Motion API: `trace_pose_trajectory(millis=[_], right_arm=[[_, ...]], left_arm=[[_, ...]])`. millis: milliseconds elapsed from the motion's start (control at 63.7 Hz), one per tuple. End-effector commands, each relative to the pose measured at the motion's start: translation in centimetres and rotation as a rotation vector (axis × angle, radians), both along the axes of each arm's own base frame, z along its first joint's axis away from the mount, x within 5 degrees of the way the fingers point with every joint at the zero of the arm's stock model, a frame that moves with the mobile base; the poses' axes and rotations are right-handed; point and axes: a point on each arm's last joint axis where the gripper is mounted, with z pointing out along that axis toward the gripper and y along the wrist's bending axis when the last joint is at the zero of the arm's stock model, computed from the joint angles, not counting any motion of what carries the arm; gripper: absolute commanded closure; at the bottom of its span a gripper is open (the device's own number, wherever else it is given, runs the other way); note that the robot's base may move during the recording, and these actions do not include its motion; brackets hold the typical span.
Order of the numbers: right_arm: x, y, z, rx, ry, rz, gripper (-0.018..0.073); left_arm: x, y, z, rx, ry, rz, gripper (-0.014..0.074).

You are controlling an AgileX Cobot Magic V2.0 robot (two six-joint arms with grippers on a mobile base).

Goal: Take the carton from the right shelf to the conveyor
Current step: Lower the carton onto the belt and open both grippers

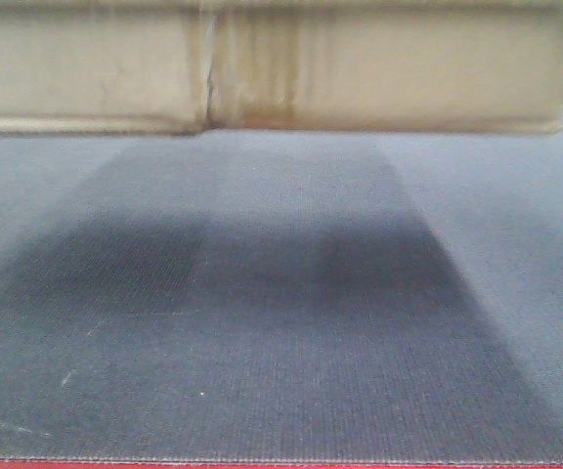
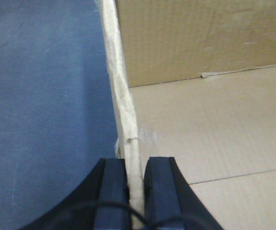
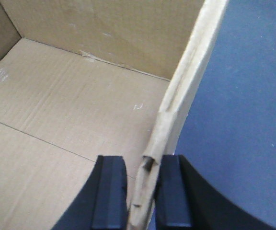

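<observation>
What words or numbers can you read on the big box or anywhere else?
None: no text can be read in any view.
The box is plain brown cardboard with tape and no print.
The belt carries no writing or sign.

No writing, label or number is readable on the carton [image 1: 379, 68] or conveyor [image 1: 281, 342].

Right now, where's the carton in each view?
Front: carton spans the top, conveyor belt below.
Left wrist: carton fills the right; left gripper pinches its wall.
Right wrist: carton fills the left; right gripper on its wall.
Shared: the grey belt, in all three.
</observation>
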Motion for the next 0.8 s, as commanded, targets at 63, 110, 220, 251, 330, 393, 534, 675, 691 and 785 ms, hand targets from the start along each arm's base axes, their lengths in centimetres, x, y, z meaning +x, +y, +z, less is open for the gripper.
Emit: trace_pose_trajectory(millis=[63,110,220,251,330,393,534,675,691,785], right_arm=[[3.4,1.9,-1.8,0.019,-0.037,0.016,0.0627],[4.6,2.4,-2.9,0.004,-0.026,0.01,0.0627],[7.2,2.6,-5.4,-0.02,0.019,-0.018,0.0627],[7.9,2.6,-6.0,-0.025,0.031,-0.026,0.0627],[9.4,2.4,-7.8,-0.042,0.069,-0.046,0.0627],[10.3,2.2,-8.8,-0.053,0.093,-0.061,0.0627],[11.2,1.7,-10.0,-0.062,0.132,-0.087,0.0619],[10.9,1.6,-9.7,-0.063,0.134,-0.086,0.0384],[10.9,1.6,-9.7,-0.063,0.134,-0.085,0.0344],[10.4,1.4,-8.9,-0.045,0.128,-0.098,0.0044]], left_arm=[[3.8,-0.7,-2.3,-0.015,-0.01,-0.01,0.0605],[4.8,-0.9,-3.2,-0.009,0.004,-0.006,0.0605],[7.0,-1.5,-5.6,0.01,0.047,-0.01,0.0605],[7.4,-1.7,-6.1,0.015,0.056,-0.011,0.0605],[8.4,-2.1,-7.5,0.028,0.077,-0.014,0.0605],[9.0,-2.2,-8.3,0.036,0.094,-0.015,0.0605],[9.7,-2.5,-9.4,0.05,0.121,-0.015,0.0532],[9.6,-2.4,-9.3,0.051,0.12,-0.014,0.0284],[9.5,-2.4,-9.3,0.051,0.122,-0.013,0.0253],[9.0,-2.2,-8.4,0.046,0.107,-0.011,0.0037]])
